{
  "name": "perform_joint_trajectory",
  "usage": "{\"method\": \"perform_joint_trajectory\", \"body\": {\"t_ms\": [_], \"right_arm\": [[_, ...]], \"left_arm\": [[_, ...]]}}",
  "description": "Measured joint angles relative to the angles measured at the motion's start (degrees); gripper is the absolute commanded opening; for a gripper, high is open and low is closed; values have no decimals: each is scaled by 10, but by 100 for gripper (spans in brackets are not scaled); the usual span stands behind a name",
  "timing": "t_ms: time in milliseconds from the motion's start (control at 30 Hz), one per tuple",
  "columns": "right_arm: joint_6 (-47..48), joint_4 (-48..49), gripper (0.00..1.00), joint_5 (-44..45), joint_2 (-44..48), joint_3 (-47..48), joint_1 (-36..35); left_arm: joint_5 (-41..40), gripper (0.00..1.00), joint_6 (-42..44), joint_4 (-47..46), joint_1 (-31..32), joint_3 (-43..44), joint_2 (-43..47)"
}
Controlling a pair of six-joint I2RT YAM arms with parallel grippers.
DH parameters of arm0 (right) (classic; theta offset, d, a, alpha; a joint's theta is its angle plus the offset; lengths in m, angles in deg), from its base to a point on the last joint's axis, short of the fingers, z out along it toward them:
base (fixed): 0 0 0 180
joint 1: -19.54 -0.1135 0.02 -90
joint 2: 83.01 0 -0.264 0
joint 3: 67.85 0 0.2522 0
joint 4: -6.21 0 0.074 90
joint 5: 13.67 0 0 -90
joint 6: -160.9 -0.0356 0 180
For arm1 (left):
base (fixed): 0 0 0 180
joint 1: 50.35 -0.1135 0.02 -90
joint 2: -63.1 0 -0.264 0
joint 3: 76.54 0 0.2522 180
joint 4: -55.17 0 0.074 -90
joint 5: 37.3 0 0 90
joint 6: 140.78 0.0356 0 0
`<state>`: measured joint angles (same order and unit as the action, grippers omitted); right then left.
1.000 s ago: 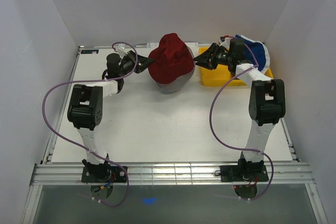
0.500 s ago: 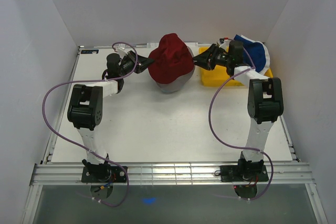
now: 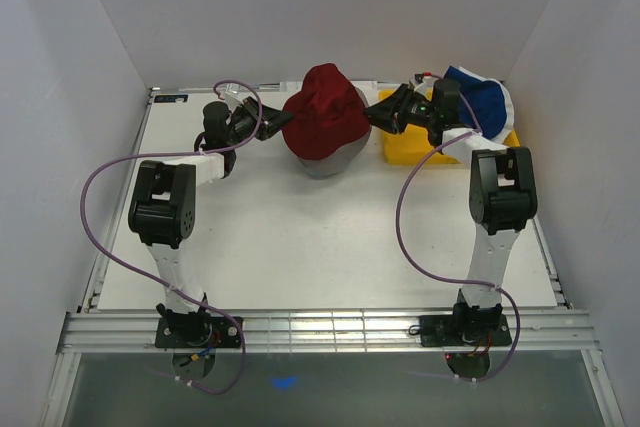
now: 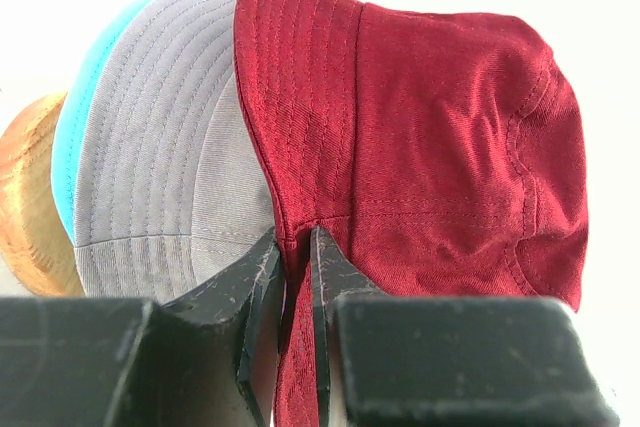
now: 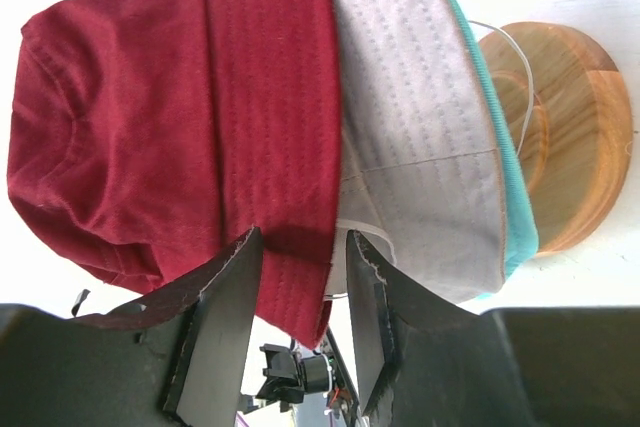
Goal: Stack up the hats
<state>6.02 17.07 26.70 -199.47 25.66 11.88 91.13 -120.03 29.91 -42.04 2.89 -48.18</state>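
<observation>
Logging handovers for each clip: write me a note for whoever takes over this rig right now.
Left gripper: shut on the brim of the dark red hat.
Right gripper: open, jaws astride the opposite side of that brim, apparently not pinching it.
Hats: dark red hat sits over the grey hat, with the teal hat beneath, all on the wooden stand. Navy hat waits in the yellow tray.
Done: three hats stacked.
Left: settle the red hat, release it, then add the navy hat.
</observation>
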Motion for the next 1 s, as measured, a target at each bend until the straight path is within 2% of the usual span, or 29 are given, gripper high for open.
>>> {"method": "perform_joint_trajectory", "body": {"t_ms": [667,767,800,933,1000], "right_arm": [[-56,92,42,-5,-12,-27,-3],[-66,108,36,-5,-12,-28,-3],[-70,115,29,-5,-12,-30,-3],[-82,131,17,-5,-18,-35,-3],[-86,134,14,-5,-22,-36,-3]], "left_arm": [[0,27,3,0,0,-3,0],[-1,27,5,0,0,-3,0],[-1,27,5,1,0,-3,0],[-1,27,9,2,0,-3,0],[-1,27,10,3,0,-3,0]]}}
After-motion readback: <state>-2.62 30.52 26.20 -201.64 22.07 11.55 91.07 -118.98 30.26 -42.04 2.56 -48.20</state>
